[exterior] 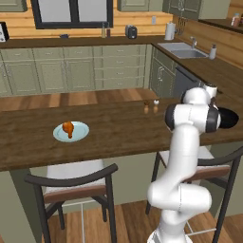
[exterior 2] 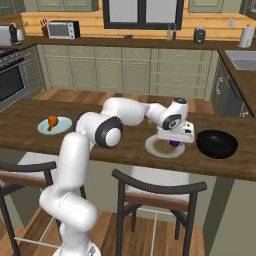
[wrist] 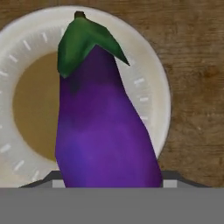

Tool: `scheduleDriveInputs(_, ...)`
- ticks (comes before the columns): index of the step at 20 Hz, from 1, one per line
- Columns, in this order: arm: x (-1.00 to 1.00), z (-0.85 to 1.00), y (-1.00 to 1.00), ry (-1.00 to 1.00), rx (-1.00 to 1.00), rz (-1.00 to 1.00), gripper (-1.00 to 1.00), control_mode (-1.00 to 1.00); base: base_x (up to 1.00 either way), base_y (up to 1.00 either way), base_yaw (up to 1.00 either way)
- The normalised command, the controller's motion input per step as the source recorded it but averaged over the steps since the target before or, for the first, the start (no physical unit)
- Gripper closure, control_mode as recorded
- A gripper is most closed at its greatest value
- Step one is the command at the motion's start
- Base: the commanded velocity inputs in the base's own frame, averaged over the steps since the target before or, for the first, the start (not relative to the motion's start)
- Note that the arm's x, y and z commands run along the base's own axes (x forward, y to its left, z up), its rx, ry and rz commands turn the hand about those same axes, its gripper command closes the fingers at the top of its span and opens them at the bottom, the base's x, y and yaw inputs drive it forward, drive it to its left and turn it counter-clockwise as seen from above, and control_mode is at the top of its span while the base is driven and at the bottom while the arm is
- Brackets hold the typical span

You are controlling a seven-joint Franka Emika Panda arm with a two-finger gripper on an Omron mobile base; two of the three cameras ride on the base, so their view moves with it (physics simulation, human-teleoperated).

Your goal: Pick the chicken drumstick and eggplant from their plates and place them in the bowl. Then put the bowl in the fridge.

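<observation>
From the left base view, my arm rises at the lower right, bends at a dark joint level with the wooden counter, and reaches away to the right over it; my own links hide my hand here. The chicken drumstick lies on the pale blue plate at the left of the counter, well apart from me. Part of the black bowl peeks out behind my upper arm at the right.

From the right base view, my arm climbs from the lower left, folds at the elbow and stretches level to the right above the counter. My gripper points down over the cream plate, and a bit of the purple eggplant shows right beneath my hand. The bowl sits just beside that plate to the right, empty. The drumstick on its blue plate lies far left.

In the hand view I look straight down along the eggplant, green cap at the far end, held between my fingers just above the cream plate with its tan centre. It runs down between my finger bases.
</observation>
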Motion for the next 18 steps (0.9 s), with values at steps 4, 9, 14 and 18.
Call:
scheduleDriveInputs(4, -0.22, 0.70, -0.09, -0.03, 0.00, -0.09, 1.00, -1.00, 0.00, 0.00, 0.00)
scheduleDriveInputs(9, 0.10, 0.34, -0.16, 0.00, 0.00, -0.23, 1.00, -1.00, 0.00, 0.00, 0.00)
scheduleDriveInputs(14, 0.04, 0.19, -0.53, 0.06, -0.01, -0.34, 1.00, -1.00, 0.00, 0.00, 0.00)
scheduleDriveInputs(18, 0.00, 0.21, -0.54, 0.06, 0.00, -0.48, 1.00, -1.00, 0.00, 0.00, 0.00)
